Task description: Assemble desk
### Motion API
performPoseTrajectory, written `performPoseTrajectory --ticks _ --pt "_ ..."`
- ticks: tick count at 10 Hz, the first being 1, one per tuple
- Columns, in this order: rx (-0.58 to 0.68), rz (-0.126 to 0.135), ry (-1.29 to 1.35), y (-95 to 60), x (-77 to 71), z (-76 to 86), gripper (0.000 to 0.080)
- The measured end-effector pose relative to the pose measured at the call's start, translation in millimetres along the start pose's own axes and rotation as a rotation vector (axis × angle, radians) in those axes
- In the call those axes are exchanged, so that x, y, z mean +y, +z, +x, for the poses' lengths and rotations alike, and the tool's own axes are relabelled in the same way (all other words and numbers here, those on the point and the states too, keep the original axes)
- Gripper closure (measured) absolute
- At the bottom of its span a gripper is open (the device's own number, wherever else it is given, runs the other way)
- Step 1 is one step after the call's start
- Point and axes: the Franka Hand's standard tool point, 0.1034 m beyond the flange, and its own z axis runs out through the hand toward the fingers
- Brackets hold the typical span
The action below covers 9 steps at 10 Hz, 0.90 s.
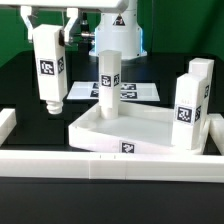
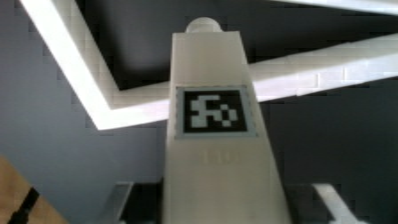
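Observation:
My gripper is shut on the top end of a white square-section leg, which hangs upright with its tag facing out, above the black table at the exterior view's left of the desk top. The desk top is a white tray lying flat. One leg stands upright in its far left corner and another leg in its right corner. In the wrist view the held leg fills the middle between my fingers. A white rim corner lies below it.
The marker board lies flat behind the desk top. A long white border rail runs along the front, with a short piece at the exterior view's left. The robot base stands at the back.

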Motion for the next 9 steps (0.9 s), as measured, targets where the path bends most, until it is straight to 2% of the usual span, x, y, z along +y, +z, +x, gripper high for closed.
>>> performPoseTrajectory --ticks 1,3,5,8,9 --pt "0.083 -0.005 0.008 -1.6 -8.9 -1.5 0.0509" --pt "0.093 0.014 0.022 0.2 -30.3 -10.0 0.0509" --pt "0.092 0.007 0.014 5.6 -29.8 -5.3 0.0509" --pt "0.093 0.006 0.016 6.3 -29.4 -8.1 0.0509" --pt "0.116 -0.001 0.035 3.4 -24.6 -22.2 0.0509"
